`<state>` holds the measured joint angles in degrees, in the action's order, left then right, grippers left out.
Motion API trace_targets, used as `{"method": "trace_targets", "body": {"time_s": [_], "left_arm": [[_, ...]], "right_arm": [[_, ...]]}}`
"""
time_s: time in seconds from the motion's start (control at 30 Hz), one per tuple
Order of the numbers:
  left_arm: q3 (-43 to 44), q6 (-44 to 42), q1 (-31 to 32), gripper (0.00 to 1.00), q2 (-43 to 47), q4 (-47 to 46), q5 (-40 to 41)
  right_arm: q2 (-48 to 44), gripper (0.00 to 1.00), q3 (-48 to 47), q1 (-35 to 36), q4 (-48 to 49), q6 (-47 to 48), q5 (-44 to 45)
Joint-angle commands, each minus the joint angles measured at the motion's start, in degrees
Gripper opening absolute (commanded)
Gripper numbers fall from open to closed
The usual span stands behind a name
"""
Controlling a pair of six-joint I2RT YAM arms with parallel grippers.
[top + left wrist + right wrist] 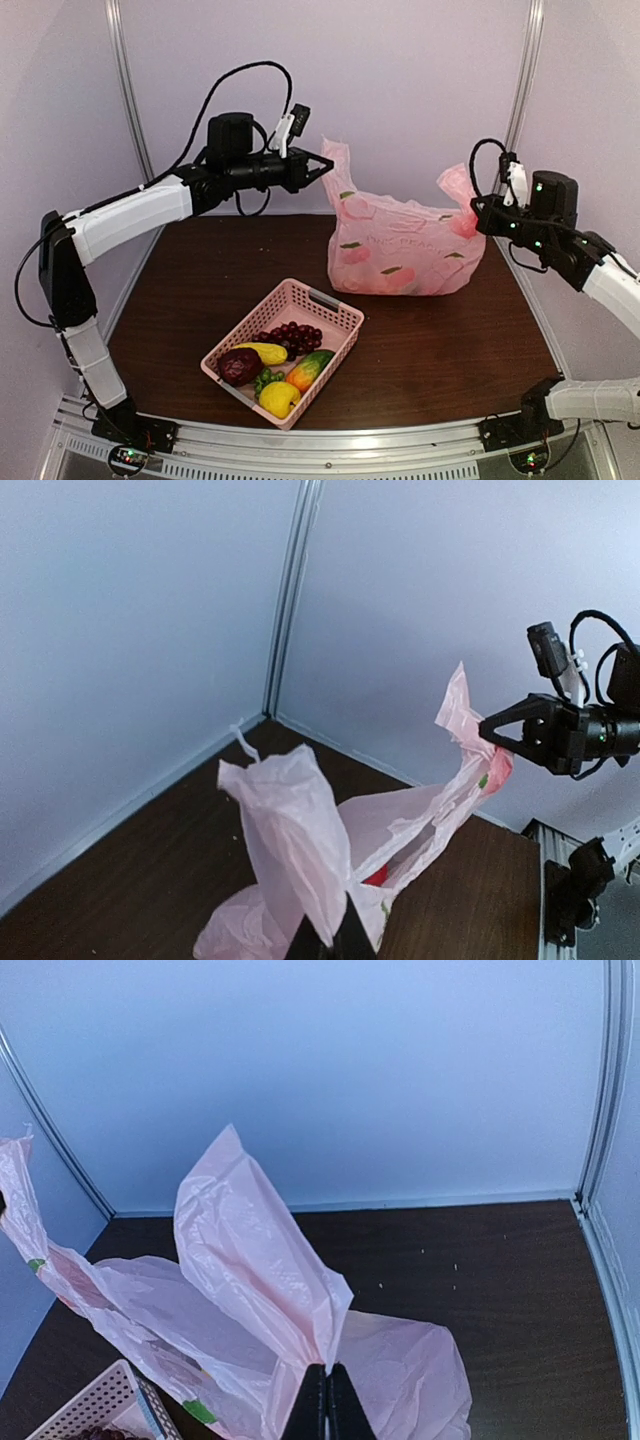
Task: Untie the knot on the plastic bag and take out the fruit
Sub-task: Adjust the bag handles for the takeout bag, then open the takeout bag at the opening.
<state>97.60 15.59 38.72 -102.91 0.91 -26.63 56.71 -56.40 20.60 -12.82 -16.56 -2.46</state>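
Observation:
The pink plastic bag [405, 248] hangs over the table at the back, its mouth stretched between both grippers. My left gripper [325, 165] is shut on the bag's left handle strip [290, 830], raised above the table. My right gripper [478, 213] is shut on the right handle strip [255, 1250]. The two strips are held apart and no knot shows between them. In the left wrist view a red fruit [377, 876] shows through the bag's open mouth; the bag's other contents are hidden.
A pink latticed basket [330, 303] stands in front of the bag, holding a dark grape bunch [295, 337], a maroon fruit [240, 366], a yellow lemon [279, 398] and other toy fruit. Walls and frame posts close the back and sides.

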Motion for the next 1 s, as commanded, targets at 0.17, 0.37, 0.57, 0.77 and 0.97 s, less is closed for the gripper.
{"method": "trace_targets", "body": {"time_s": [0.17, 0.37, 0.57, 0.77, 0.97], "left_arm": [[-21.96, 2.75, 4.04, 0.00, 8.07, -12.84, -5.40], [-27.59, 3.23, 6.15, 0.00, 11.99, -12.34, -3.55], [-31.39, 4.29, 6.98, 0.00, 15.76, -13.60, -2.34], [-32.57, 4.43, 7.07, 0.00, 17.04, -13.03, -1.78], [-32.57, 4.44, 7.07, 0.00, 16.97, -12.35, -1.76]], "right_arm": [[-11.16, 0.23, 18.81, -0.16, -3.86, -10.03, 0.02], [-16.00, 0.60, 11.83, -0.15, -14.11, -6.81, 6.30], [-12.51, 0.75, 2.45, -0.13, -18.49, 1.42, -0.99], [-8.47, 0.85, -5.79, 2.06, -20.15, 7.21, -11.76], [-0.92, 0.85, -14.55, 12.14, -25.40, 11.73, -8.71]]}}
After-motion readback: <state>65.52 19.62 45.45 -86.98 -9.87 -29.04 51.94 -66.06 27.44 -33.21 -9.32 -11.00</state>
